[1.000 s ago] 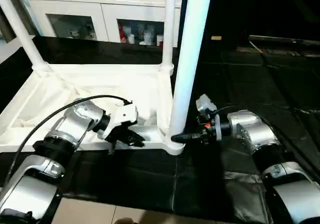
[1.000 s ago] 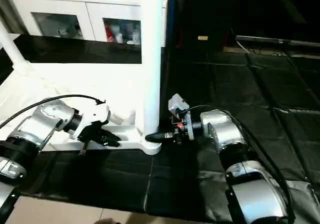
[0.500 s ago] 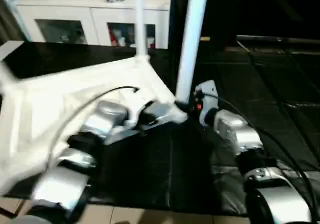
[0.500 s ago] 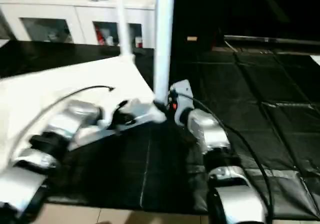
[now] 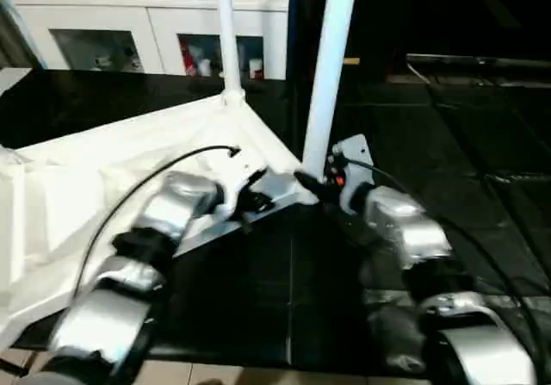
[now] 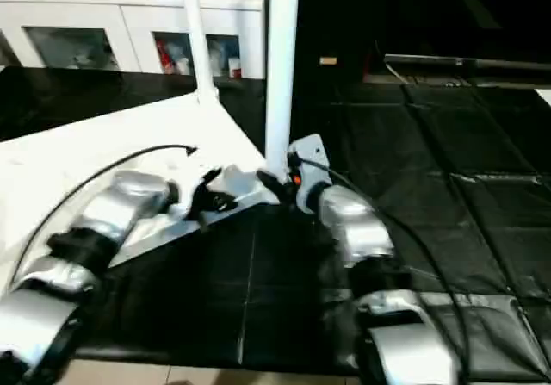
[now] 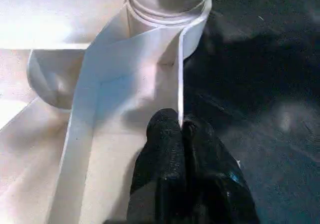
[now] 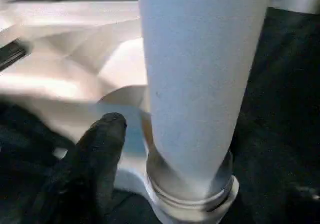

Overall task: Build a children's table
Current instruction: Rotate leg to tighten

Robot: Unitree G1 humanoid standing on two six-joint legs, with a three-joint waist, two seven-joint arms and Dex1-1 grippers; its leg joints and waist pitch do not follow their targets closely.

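Writing nowhere legible; left gripper [image 7: 181, 129] pinches tabletop [image 5: 103, 157] rim, right gripper [image 5: 308, 183] spread

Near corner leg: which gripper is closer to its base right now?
Right. The right gripper sits right at the leg base; the left gripper pinches the tabletop rim further along.

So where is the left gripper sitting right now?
In the left eye view the left gripper is at the picture's centre, shut on the near rim of the upturned table top, just left of the corner socket holding the nearest leg.
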